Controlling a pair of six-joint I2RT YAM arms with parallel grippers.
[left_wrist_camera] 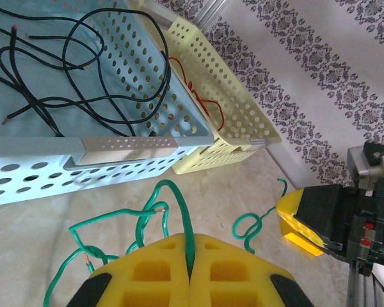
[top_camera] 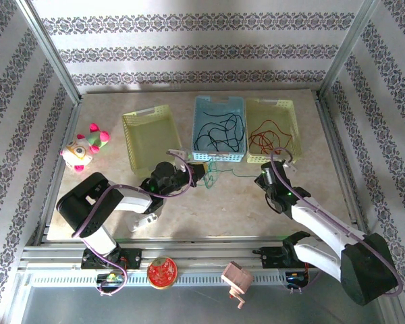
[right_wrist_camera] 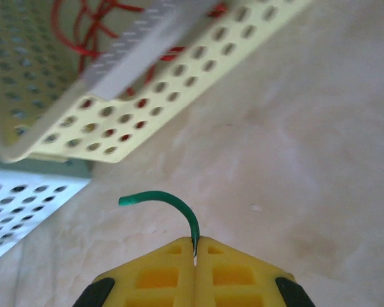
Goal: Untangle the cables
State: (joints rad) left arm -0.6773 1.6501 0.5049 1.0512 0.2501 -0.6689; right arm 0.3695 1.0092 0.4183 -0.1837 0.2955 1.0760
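Several green cables (left_wrist_camera: 96, 224) lie tangled on the table in front of the blue basket (left_wrist_camera: 125, 144). My left gripper (left_wrist_camera: 191, 242) is shut on one green cable (left_wrist_camera: 178, 201) that arches up out of the tangle. My right gripper (right_wrist_camera: 195, 243) is shut on the curled end of a green cable (right_wrist_camera: 169, 198). In the top view the left gripper (top_camera: 200, 175) and right gripper (top_camera: 260, 177) stand either side of the green cables (top_camera: 217, 171). Black cables (top_camera: 219, 131) lie in the blue basket, and red cables (top_camera: 264, 138) in the yellow basket (top_camera: 292, 128).
A second yellow basket (top_camera: 129, 138) stands to the left of the blue basket (top_camera: 219, 156), with no cable in it. A plush toy (top_camera: 84, 148) sits at the table's left. A red disc (top_camera: 162, 272) and a pink block (top_camera: 236, 278) rest on the front rail.
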